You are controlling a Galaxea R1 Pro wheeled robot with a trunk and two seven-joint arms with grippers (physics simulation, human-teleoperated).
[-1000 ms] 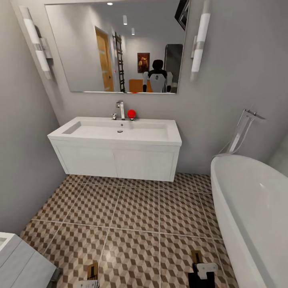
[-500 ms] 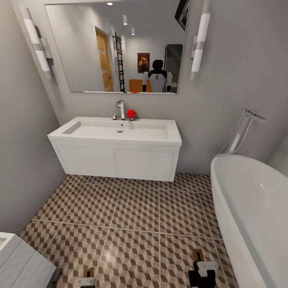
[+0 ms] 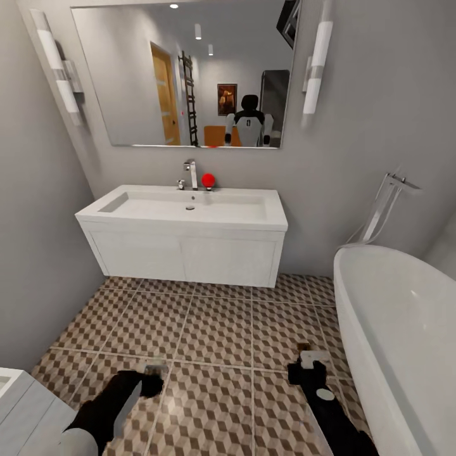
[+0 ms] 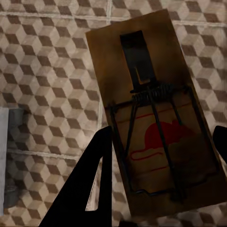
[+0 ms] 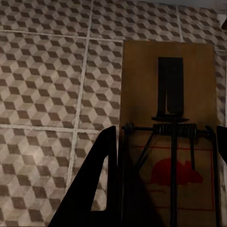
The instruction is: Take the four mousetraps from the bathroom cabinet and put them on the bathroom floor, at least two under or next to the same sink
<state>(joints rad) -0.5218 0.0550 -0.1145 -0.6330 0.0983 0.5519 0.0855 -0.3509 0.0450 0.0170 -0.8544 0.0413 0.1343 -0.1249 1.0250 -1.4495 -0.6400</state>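
- Since the earlier frames both arms have reached forward from the head view's lower edge: the left gripper point(image 3: 152, 373) and right gripper point(image 3: 308, 362) now hang over the floor point(image 3: 215, 329), well short of the sink point(image 3: 190, 208).
- Left fingers point(image 4: 94, 184) are clenched on a trap point(image 4: 156, 127), held flat above the tiles; right fingers point(image 5: 97, 184) grasp a second trap point(image 5: 170, 137) the same way.
- Risk, as I judge it: let go from here, both traps would land mid-floor, well apart from the sink, so the next-to-sink condition could fail; a drop from height might also bounce or flip one.
- Hard to make out: in the head view the traps are tiny slivers at the fingertips, and height above the floor is unclear. The vanity hides the floor beneath it.
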